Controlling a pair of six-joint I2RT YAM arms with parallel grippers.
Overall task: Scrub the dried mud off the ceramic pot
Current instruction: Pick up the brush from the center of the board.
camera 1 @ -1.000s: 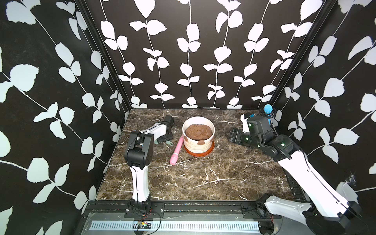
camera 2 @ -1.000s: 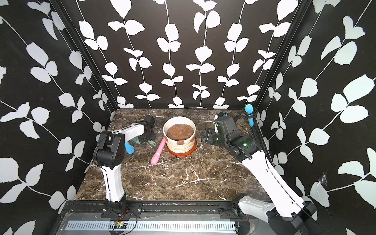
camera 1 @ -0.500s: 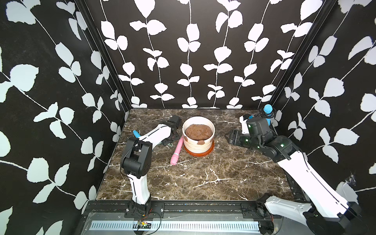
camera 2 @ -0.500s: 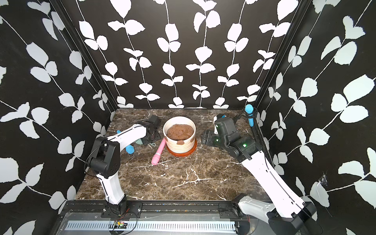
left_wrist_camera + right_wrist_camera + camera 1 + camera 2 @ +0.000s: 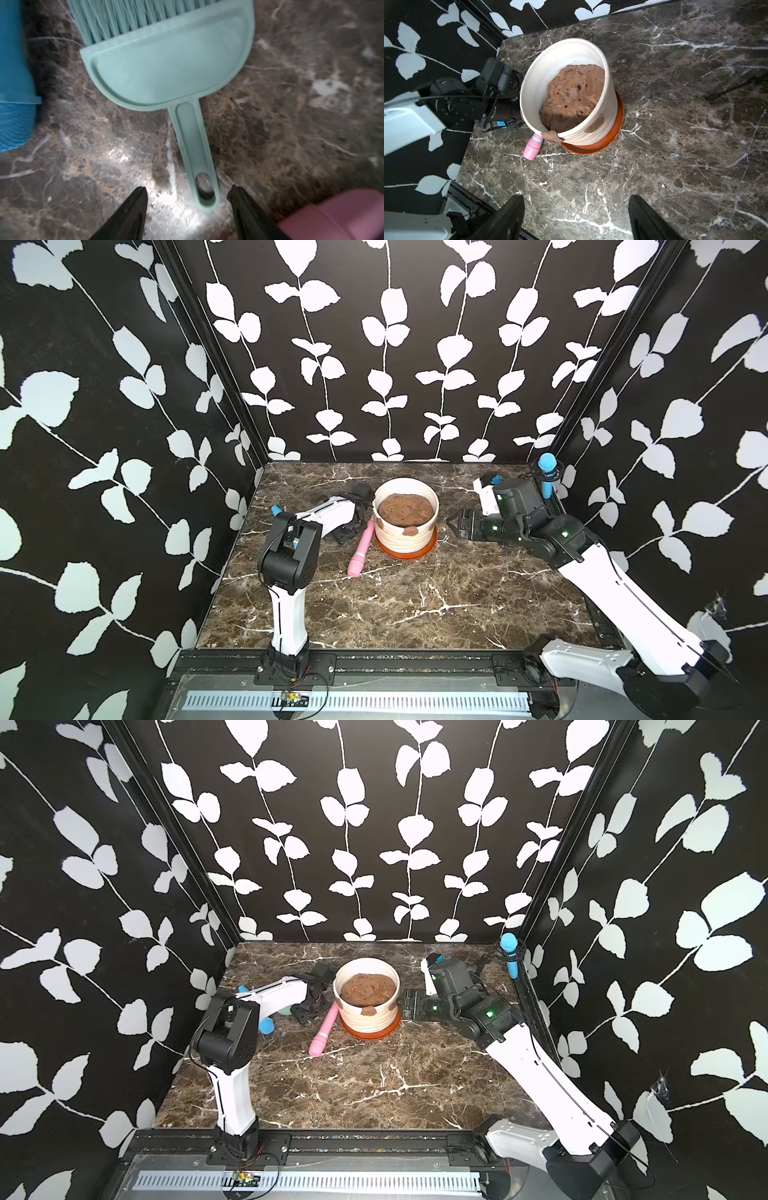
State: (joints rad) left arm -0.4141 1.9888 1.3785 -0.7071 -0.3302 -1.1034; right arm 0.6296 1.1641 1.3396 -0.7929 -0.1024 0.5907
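The jaws of the left gripper [image 5: 188, 188] are held apart, empty, at the handle end of the teal dustpan [image 5: 166, 62]; those of the right gripper [image 5: 576, 196] are spread wide, empty, apart from the ceramic pot [image 5: 542, 83]. The pot is stood on the worktop [image 5: 675, 155], dried mud [image 5: 595, 125] stuck near its rim

i work in a staged lab booth: leaf-print wall panels [image 5: 374, 344] box in a marble tabletop [image 5: 415, 605], with my arms [image 5: 286, 614] bolted to a black front rail [image 5: 415, 664].
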